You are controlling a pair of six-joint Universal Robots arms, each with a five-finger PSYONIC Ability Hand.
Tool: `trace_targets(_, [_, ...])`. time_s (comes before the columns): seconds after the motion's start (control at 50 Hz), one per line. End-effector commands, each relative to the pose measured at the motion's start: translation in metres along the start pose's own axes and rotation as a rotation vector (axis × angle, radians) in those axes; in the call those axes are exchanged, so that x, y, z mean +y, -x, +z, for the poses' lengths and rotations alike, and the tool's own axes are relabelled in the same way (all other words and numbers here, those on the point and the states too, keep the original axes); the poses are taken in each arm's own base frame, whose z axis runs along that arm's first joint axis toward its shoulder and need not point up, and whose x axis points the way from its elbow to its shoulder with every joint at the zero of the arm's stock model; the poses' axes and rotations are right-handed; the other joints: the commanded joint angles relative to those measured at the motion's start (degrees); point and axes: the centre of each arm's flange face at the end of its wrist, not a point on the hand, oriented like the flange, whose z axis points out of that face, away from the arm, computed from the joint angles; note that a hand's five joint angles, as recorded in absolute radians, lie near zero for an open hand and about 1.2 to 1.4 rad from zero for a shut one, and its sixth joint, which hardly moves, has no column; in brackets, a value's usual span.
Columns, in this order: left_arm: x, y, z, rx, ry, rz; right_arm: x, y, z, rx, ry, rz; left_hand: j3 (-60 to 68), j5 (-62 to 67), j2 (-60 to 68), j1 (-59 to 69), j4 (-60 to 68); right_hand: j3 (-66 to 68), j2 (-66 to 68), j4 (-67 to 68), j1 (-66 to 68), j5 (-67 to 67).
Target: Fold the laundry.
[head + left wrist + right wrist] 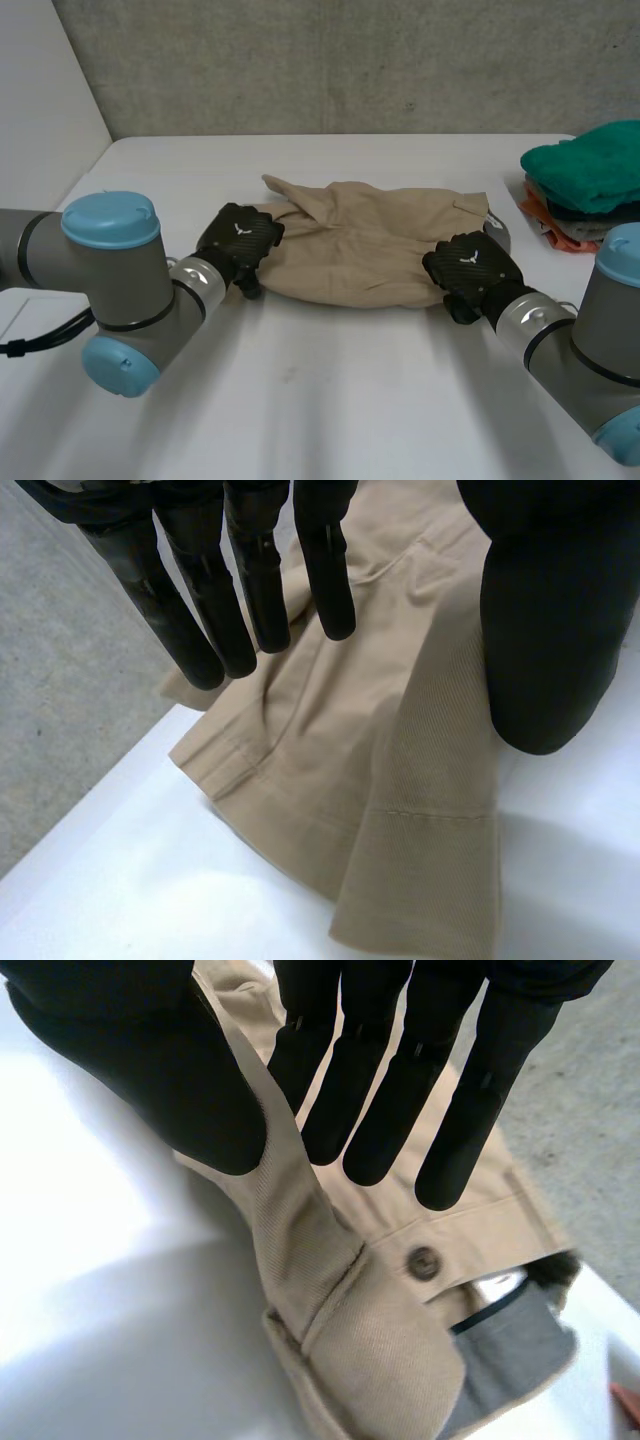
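Table: white table (pixel 330 400) carrying everything; a grey wall stands behind its far edge.
Laundry: beige trousers (pixel 370 245) lie spread crosswise in the middle of the table, nearer the far edge than the near one, mostly flat with soft creases.
Trouser ends: the hemmed end points towards the table's left edge, the waistband end towards its right edge.
Folded pile: a stack of folded clothes (pixel 585 190) sits at the right edge of the table, green on top with dark and orange layers under it, near the trousers' waistband end but apart from it.
Left arm: reaches in from the near left, ending at the hemmed end of the trousers.
Left hand: the left hand (pixel 238 240) sits over the hem end; its fingers (pixel 255 590) are straight and relaxed above the cloth and the thumb stands well off to the side, the cloth lying in the wide gap between them, so it grasps nothing.
Right arm: reaches in from the near right, ending at the waistband end.
Right hand: the right hand (pixel 472 268) is on the waistband; a raised ridge of cloth runs up between its thumb and its straight fingers, which pinch the trousers.
Button: a dark button (pixel 423 1262) on the waistband lies just beyond the right fingertips, beside the open grey lining.
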Motion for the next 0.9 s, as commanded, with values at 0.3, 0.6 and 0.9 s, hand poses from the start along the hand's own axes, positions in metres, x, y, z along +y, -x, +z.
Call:
trace_targets(0.3, [0.001, -0.003, -0.013, -0.005, 0.012, 0.134, -0.005, -0.016, -0.009, 0.045, 0.129, 0.129, 46.01, 47.17, 46.27, 46.59, 46.75, -38.76, -38.05, -39.18, -35.79, -38.90])
trace_targets(0.6, [-0.006, -0.005, -0.013, 0.005, 0.021, 0.107, 0.014, -0.018, 0.010, 0.104, 0.218, 0.096, 48.03, 49.18, 48.29, 48.61, 48.77, -30.37, -29.66, -30.80, -27.41, -30.51])
trace_targets(0.9, [-0.055, 0.011, -0.072, 0.047, 0.097, 0.091, -0.025, -0.037, -0.013, 0.128, 0.149, 0.017, 48.03, 49.18, 48.29, 48.61, 48.77, 13.07, 13.78, 12.65, 16.04, 12.93])
